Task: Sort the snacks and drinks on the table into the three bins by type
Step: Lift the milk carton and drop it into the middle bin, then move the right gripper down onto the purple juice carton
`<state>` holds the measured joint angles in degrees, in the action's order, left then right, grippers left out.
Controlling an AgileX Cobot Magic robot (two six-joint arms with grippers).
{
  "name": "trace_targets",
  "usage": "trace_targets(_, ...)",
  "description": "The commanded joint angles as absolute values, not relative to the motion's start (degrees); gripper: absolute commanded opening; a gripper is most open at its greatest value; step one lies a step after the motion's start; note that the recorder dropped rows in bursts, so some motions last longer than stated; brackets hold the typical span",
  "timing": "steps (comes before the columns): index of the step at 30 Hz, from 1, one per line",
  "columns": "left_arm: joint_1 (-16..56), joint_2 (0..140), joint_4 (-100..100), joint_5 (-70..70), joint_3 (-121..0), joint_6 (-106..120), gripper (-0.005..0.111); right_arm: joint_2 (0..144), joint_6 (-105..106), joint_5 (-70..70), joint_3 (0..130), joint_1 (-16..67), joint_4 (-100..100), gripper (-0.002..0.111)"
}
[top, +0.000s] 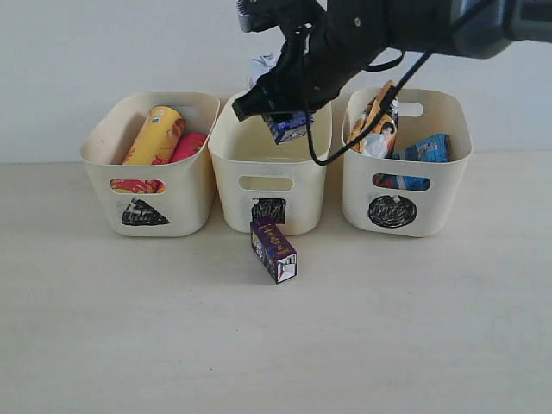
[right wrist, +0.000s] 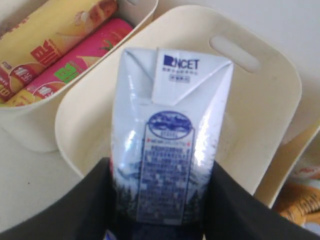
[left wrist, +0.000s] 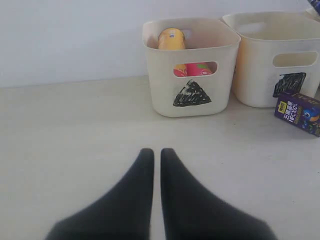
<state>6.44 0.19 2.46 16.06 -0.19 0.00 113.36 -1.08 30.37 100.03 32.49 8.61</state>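
My right gripper (top: 278, 110) (right wrist: 159, 167) is shut on the blue and white carton (top: 287, 127) (right wrist: 170, 125) and holds it above the middle bin (top: 267, 172) (right wrist: 270, 115), marked with a square. The dark purple carton (top: 273, 250) (left wrist: 299, 112) lies on the table (top: 129, 328) in front of that bin. The yellow tube (top: 155, 134) and pink tube (top: 188, 147) lie in the triangle bin (top: 147, 164) (left wrist: 190, 65). The orange-black bag (top: 375, 121) and blue bag (top: 427, 148) are in the circle bin (top: 405, 164). My left gripper (left wrist: 157, 152) is shut and empty, well above the table.
The three bins stand in a row against the pale back wall. The right arm and its cable (top: 345, 142) reach in from the upper right, over the circle bin.
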Motion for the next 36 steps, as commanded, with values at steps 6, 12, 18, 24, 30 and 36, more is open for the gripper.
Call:
trace_targets(6, 6.3, 0.0, 1.9, 16.0, 0.0, -0.5, 0.004, 123.6, -2.6, 27.4, 113.5, 29.3, 9.4, 0.0)
trace_targets(12, 6.3, 0.0, 1.9, 16.0, 0.0, -0.5, 0.004, 126.6, -4.1, 22.2, 114.6, 28.3, 9.5, 0.0)
trace_targets(18, 6.3, 0.0, 1.9, 15.9, 0.0, -0.5, 0.004, 128.5, -5.6, 19.5, 114.6, 27.9, 9.5, 0.008)
trace_targets(24, 6.3, 0.0, 1.9, 15.9, 0.0, -0.5, 0.004, 128.6, -5.6, 19.3, 114.6, 27.2, 9.5, 0.056)
trace_targets(30, 6.3, 0.0, 1.9, 15.9, 0.0, -0.5, 0.004, 128.6, -5.6, 19.8, 114.6, 26.9, 9.5, 0.067)
trace_targets(36, 6.3, 0.0, 1.9, 16.0, 0.0, -0.5, 0.004, 128.0, -5.6, 25.0, 114.6, 26.9, 9.5, 0.067)
